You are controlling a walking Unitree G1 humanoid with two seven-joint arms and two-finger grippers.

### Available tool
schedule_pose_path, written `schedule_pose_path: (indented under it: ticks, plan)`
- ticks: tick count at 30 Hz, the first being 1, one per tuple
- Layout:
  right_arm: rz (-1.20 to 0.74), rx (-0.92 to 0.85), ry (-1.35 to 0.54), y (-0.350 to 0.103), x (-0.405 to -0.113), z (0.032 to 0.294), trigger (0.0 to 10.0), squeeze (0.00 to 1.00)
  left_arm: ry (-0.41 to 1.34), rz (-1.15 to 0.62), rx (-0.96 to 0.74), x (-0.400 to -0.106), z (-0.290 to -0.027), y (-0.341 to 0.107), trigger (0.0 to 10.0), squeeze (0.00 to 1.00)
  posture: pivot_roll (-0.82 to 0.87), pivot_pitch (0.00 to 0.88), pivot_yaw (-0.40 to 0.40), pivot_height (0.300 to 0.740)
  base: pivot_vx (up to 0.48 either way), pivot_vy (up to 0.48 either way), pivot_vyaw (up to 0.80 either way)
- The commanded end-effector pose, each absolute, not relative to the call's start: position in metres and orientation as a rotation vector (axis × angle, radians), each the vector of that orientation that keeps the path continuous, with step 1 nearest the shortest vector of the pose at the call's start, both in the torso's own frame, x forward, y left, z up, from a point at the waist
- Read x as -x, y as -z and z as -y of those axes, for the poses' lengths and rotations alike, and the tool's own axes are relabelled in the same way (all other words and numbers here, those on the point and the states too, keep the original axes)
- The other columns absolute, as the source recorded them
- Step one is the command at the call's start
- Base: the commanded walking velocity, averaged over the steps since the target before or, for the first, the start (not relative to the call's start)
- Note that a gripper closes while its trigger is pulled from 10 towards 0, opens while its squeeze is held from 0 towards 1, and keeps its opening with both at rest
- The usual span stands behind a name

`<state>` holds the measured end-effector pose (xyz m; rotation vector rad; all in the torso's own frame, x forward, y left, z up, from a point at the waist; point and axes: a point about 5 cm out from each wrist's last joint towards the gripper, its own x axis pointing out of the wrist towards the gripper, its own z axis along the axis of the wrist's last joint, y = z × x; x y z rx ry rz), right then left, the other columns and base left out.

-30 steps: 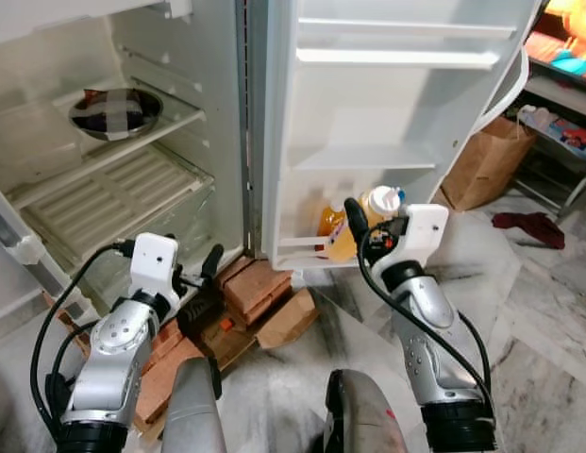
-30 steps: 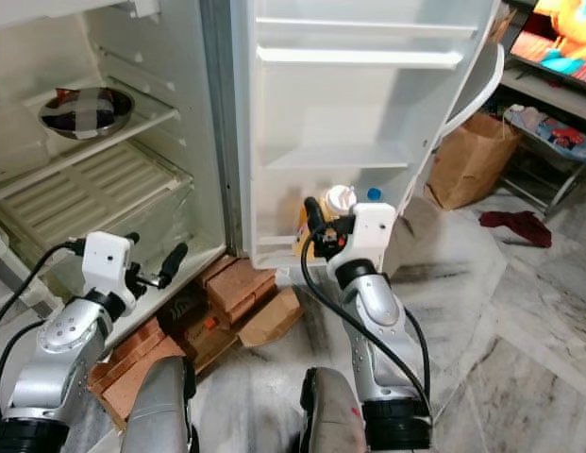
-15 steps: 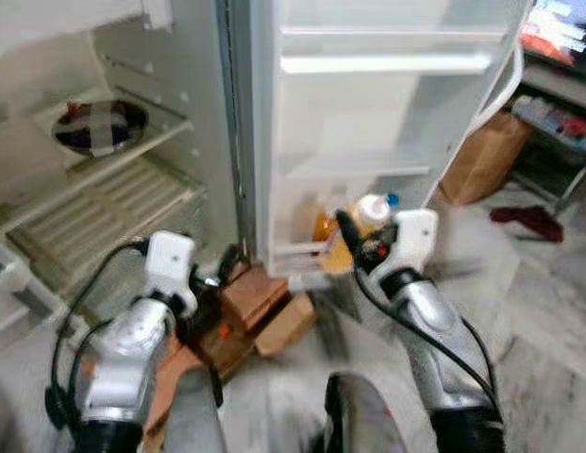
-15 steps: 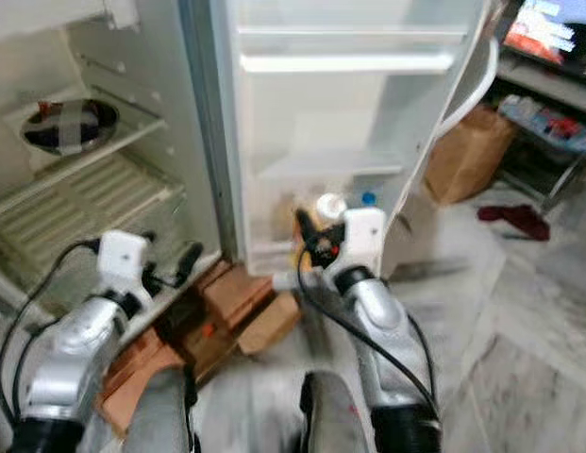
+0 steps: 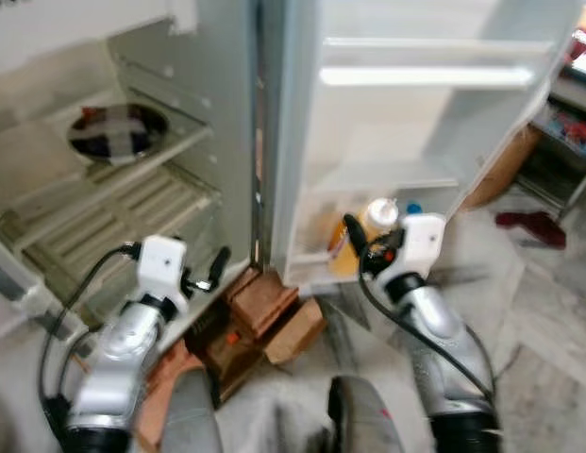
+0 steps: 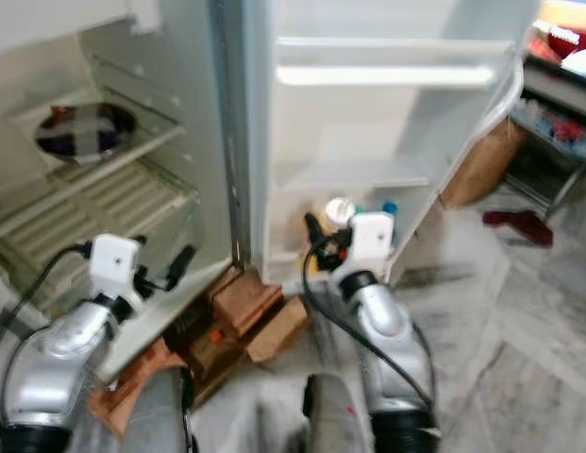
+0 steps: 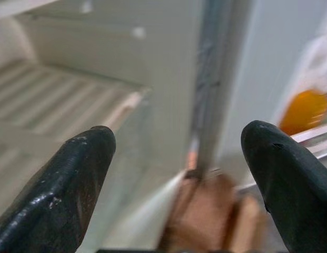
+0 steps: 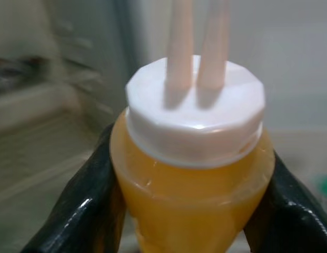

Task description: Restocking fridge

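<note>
On the fridge shelf (image 5: 47,198) at far left sat a dark bowl (image 5: 118,132), nothing else. Lower down, the left gripper (image 5: 213,268) hung with fingers spread and empty. Rightward, the right gripper (image 5: 360,236), clamped around the orange juice bottle (image 8: 190,174), had closed in on the door's bottom rack (image 5: 316,260); the bottle looked nearly stowed.

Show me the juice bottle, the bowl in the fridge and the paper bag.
juice bottle (image 8: 192,174): right wrist view, orange body below the cap.
bowl (image 5: 117,132): left eye view, dark inside.
paper bag (image 6: 479,162): right eye view, brown side.
</note>
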<state>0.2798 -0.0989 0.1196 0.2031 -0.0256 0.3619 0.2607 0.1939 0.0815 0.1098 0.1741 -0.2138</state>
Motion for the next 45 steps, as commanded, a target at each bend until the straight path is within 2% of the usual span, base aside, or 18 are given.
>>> schedule_pose_path:
  ticks: [1,18,40,45]
  plan:
    - [0.044,-0.176,-0.311,-0.122,-0.281,0.116,10.0,0.0,0.249,-0.149,-0.104,-0.264,-0.181,-0.085,10.0,0.0,0.01,0.064,-0.071,0.61,0.36,0.24,0.0]
    - [0.062,-0.166,-0.271,-0.125,-0.285,0.122,10.0,0.0,0.284,-0.121,-0.08,-0.264,-0.172,-0.089,10.0,0.0,0.01,0.058,-0.074,0.61,0.037,0.0,0.0]
    - [0.055,-0.156,-0.268,-0.123,-0.285,0.119,10.0,0.0,0.284,-0.127,-0.085,-0.261,-0.171,-0.086,10.0,0.0,0.01,0.065,-0.077,0.61,0.406,0.0,0.0]
    - [0.053,-0.157,-0.266,-0.123,-0.285,0.119,10.0,0.0,0.242,-0.137,-0.044,-0.259,-0.179,-0.087,10.0,0.0,0.01,0.07,-0.079,0.61,0.0,0.0,0.0]
